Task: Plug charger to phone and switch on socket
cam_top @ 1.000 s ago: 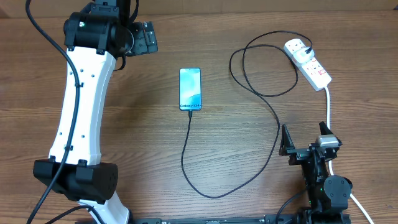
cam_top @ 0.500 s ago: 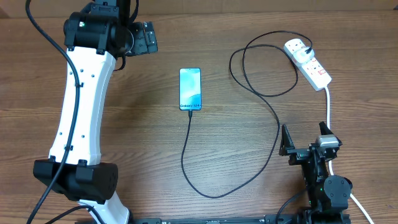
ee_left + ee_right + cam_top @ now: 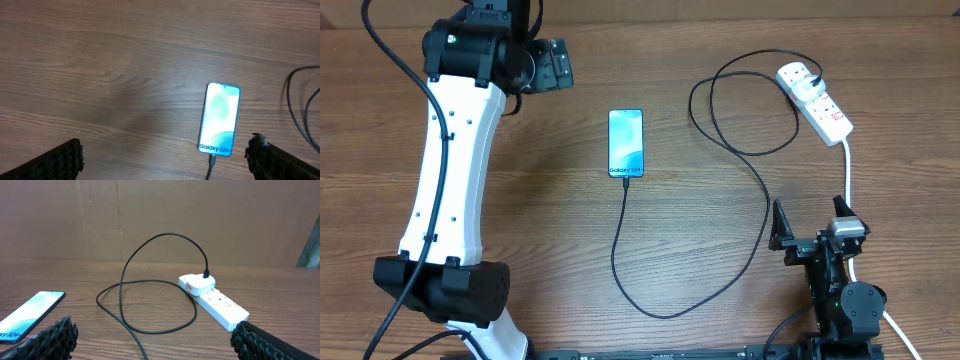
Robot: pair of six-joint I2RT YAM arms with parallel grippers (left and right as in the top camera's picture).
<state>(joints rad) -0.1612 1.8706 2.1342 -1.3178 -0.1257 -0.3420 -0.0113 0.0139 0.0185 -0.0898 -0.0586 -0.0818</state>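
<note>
Our left gripper (image 3: 563, 62) hangs with jaws spread wide and nothing between them, off the top-left corner of the phone (image 3: 626, 143). Our right gripper (image 3: 808, 215), just as wide and empty, sits below and right of the phone. The phone lies flat, screen lit. The charger (image 3: 766, 205) meets the phone's bottom edge, then loops right of the phone to the socket (image 3: 820, 105).

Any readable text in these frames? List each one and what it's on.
"Galaxy S24+": along the bottom of the phone screen, clear in the left wrist view.
Socket: any markings on it are too small to read.
Nothing else legible.
</note>
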